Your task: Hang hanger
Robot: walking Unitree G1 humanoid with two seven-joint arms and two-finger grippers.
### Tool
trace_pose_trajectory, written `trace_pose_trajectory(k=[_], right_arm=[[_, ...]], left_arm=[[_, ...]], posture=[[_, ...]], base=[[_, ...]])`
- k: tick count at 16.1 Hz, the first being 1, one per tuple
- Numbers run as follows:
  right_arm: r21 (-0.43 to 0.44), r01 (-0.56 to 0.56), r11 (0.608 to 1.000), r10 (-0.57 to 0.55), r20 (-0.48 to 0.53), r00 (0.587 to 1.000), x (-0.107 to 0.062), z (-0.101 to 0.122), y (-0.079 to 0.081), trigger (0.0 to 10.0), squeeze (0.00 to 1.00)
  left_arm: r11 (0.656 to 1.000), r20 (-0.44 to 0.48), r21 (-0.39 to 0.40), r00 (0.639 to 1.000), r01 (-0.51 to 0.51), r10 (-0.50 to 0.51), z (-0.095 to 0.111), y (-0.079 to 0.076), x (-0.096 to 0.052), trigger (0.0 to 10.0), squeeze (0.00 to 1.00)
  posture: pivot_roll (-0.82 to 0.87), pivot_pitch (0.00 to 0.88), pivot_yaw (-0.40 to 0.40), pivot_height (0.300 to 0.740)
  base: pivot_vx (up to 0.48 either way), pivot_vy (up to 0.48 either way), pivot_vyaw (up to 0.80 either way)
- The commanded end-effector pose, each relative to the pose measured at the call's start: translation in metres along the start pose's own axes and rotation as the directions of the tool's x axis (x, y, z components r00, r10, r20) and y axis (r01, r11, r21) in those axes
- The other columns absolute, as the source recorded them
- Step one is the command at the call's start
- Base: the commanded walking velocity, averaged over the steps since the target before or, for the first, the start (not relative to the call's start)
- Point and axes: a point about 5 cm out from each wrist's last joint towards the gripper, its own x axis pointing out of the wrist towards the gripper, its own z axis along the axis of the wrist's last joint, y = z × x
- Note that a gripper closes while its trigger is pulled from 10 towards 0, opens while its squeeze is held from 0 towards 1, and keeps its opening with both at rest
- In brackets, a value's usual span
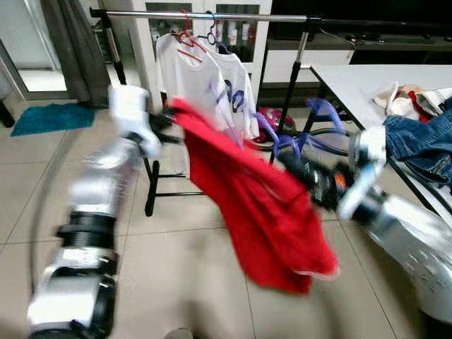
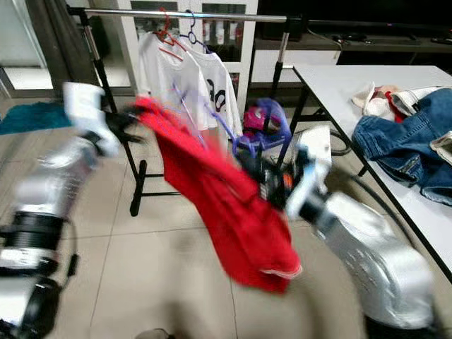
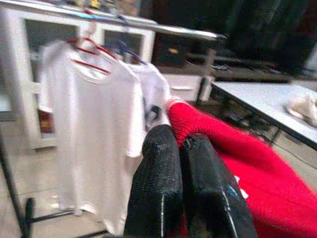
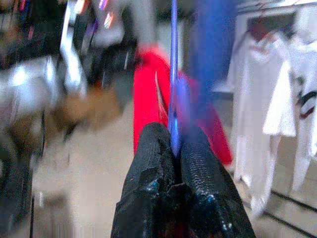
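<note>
We've got the purple hanger (image 4: 173, 99) pinched in our right end effector (image 4: 176, 144) and the red shirt (image 1: 261, 205) clamped in the left end effector (image 3: 181, 144), stretched between them. The rail (image 1: 205, 14) ahead is not reached yet.

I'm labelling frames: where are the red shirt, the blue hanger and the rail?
red shirt (image 1: 265, 212), left eye view, mid cloth.
blue hanger (image 2: 272, 113), right eye view, top loop.
rail (image 1: 247, 15), left eye view, bare bar.
</note>
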Motion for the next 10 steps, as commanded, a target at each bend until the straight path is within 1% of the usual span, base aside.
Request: trace_pose_trajectory(k=[1,2,3,4,5,6,7,8,9,10], right_arm=[[-0.019,-0.006,1.0,0.005,-0.069,0.998,-0.004,-0.008,0.0,0.0,0.0],[-0.016,0.006,1.0,-0.007,-0.092,0.996,-0.008,-0.013,-0.004,0.0,0.0],[-0.002,0.014,1.0,-0.014,-0.089,0.996,-0.01,-0.014,-0.006,0.0,0.0],[0.005,0.006,1.0,-0.005,-0.084,0.996,-0.013,-0.014,-0.006,0.0,0.0],[0.018,-0.01,1.0,0.011,-0.056,0.998,-0.016,-0.011,-0.007,0.0,0.0],[0.036,0.011,0.999,-0.011,0.01,1.0,-0.015,-0.004,-0.01,0.0,0.0],[0.055,0.071,0.996,-0.076,0.093,0.993,-0.01,0.007,-0.015,0.0,0.0],[0.114,0.18,0.977,-0.199,0.185,0.962,0.001,0.018,-0.024,0.0,0.0],[0.13,0.216,0.968,-0.239,0.202,0.95,0.005,0.021,-0.028,0.0,0.0],[0.17,0.285,0.943,-0.321,0.24,0.916,0.014,0.025,-0.034,0.0,0.0]], left_arm=[[1.0,0.078,-0.005,0.997,0.004,-0.004,0.025,0.006,0.0,0.0,0.0],[1.0,0.103,-0.013,0.995,0.015,-0.014,0.034,0.011,-0.001,0.0,0.0],[1.0,0.117,-0.022,0.993,0.0,0.002,0.04,0.017,-0.002,0.0,0.0],[1.0,0.119,-0.023,0.993,-0.022,0.024,0.041,0.022,-0.003,0.0,0.0],[0.998,0.111,-0.021,0.992,-0.059,0.061,0.04,0.03,-0.003,0.0,0.0],[0.998,0.072,-0.014,0.995,-0.062,0.062,0.033,0.03,-0.001,0.0,0.0],[0.999,0.002,0.028,1.0,0.02,-0.02,0.019,0.017,0.001,0.0,0.0],[0.972,-0.08,0.043,0.971,0.231,-0.227,-0.001,-0.021,0.002,0.0,0.0],[0.949,-0.096,0.027,0.946,0.315,-0.311,-0.007,-0.037,0.001,0.0,0.0],[0.868,-0.113,-0.019,0.862,0.496,-0.495,-0.02,-0.076,-0.004,0.0,0.0]], posture=[[0.05,0.0,0.016,0.74],[0.05,0.0,0.016,0.74],[0.05,0.0,0.019,0.74],[0.05,0.0,0.019,0.74],[0.06,0.0,0.019,0.74],[0.06,0.0,0.021,0.74],[0.06,0.0,0.023,0.74],[0.05,0.0,0.026,0.74],[0.05,0.0,0.027,0.74],[0.05,0.0,0.027,0.74]], base=[[0.0,0.0,0.0],[0.0,0.0,0.0],[0.0,0.0,0.0],[0.0,0.0,0.0],[0.0,0.0,0.0],[0.0,0.0,0.0],[0.0,0.0,0.0],[0.0,0.0,0.0],[0.0,0.0,0.0],[0.0,0.0,0.0]])
